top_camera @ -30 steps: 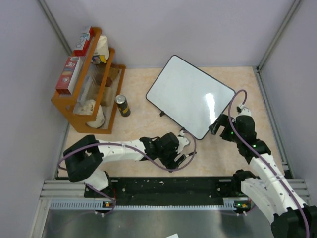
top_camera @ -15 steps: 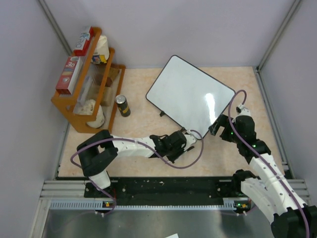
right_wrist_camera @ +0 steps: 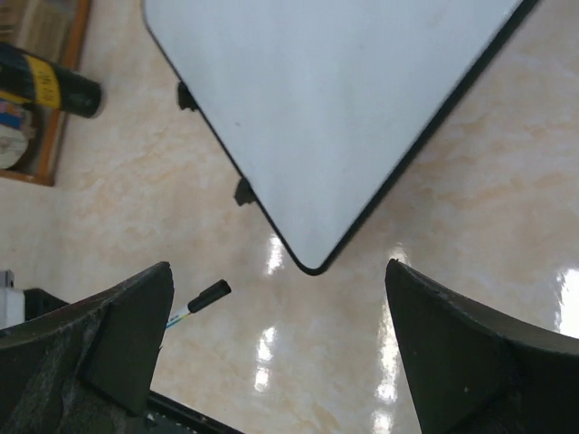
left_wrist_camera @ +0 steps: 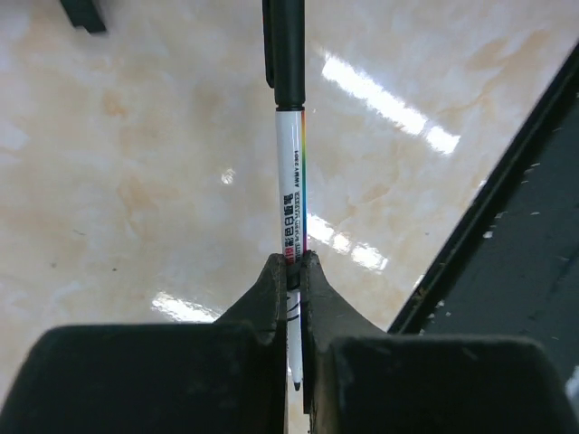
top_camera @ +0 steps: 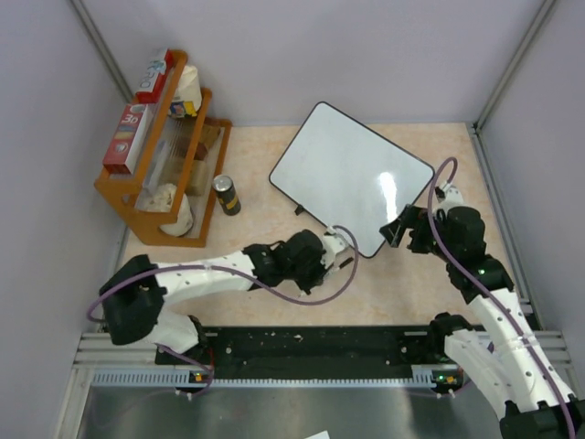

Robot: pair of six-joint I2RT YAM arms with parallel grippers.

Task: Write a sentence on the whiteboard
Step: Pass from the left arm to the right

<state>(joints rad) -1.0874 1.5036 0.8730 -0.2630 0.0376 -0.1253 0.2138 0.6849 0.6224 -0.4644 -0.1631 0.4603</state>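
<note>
Whiteboard [top_camera: 352, 174] sits on the beige marbled table [top_camera: 265, 224], centre to right of the far half, turned diagonally so one rounded corner points toward the arms. Its face reads plain white with one glare patch. Two small black feet [right_wrist_camera: 242, 191] stick out along its near-left edge.

Left gripper [top_camera: 340, 251]: jaws closed tight on a marker [left_wrist_camera: 290, 181], pinching the lower part of the white barrel. The printed barrel and black cap project forward past the fingertips. From the right wrist view the capped end [right_wrist_camera: 211, 292] shows just short of the board's near corner, not touching it. Cannot tell whether the marker touches the table.

Right gripper [top_camera: 402, 229]: jaws spread wide, nothing between them. It hangs just beside the board's near-right edge, with the near corner framed between its two fingers [right_wrist_camera: 136, 334] in its own camera.

Other items: wooden rack [top_camera: 155, 197] at far left holding boxes, and a dark can [top_camera: 226, 194] upright between rack and board.
</note>
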